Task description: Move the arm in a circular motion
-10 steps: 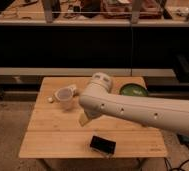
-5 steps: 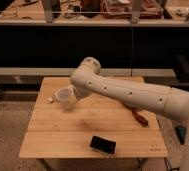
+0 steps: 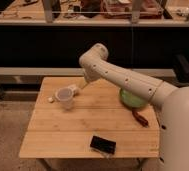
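- My arm (image 3: 133, 82) starts nearest, at the low right, and its elbow has swung from over the table (image 3: 53, 140) middle toward the far edge, so I judge the circle is under way.
- The cup (image 3: 64, 97) stands upright and looks empty.
- The green bowl (image 3: 134, 100) is half covered by the arm, so its content is hidden.
- My gripper (image 3: 79, 86) hangs just behind the cup; I cannot tell if it is open or holding anything.

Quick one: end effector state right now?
End effector: cannot be told. It sits under the bend of the arm, over the table, near the cup.
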Controlling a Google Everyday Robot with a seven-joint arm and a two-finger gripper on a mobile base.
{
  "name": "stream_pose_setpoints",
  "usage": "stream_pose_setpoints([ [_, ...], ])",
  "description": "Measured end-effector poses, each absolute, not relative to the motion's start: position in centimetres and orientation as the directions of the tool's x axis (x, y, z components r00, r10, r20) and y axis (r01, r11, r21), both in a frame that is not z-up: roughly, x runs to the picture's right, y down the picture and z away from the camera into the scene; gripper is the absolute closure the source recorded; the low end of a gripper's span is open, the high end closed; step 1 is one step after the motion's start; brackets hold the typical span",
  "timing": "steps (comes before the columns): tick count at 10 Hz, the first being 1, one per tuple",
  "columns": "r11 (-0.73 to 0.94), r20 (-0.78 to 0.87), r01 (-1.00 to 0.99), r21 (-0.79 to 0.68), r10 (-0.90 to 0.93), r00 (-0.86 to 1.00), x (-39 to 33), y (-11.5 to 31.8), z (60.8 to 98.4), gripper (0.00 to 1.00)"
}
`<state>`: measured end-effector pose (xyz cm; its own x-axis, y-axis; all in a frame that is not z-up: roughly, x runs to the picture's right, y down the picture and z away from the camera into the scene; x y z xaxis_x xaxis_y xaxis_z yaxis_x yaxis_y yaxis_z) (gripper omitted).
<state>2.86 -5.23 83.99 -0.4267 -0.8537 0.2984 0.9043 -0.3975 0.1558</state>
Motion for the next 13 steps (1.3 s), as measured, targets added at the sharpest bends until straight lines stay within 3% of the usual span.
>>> stream_pose_setpoints([
  [5,-0.267,0.431,0.960,-0.083,-0.878,-0.207,19.3,-4.5,84.1,0.20],
  [9,-0.161,0.468,0.976,-0.143,-0.880,-0.077,26.2,-0.3,78.8,0.20],
  [13,-0.151,0.533,0.988,-0.044,-0.840,-0.104,23.0,9.4,70.2,0.20],
])
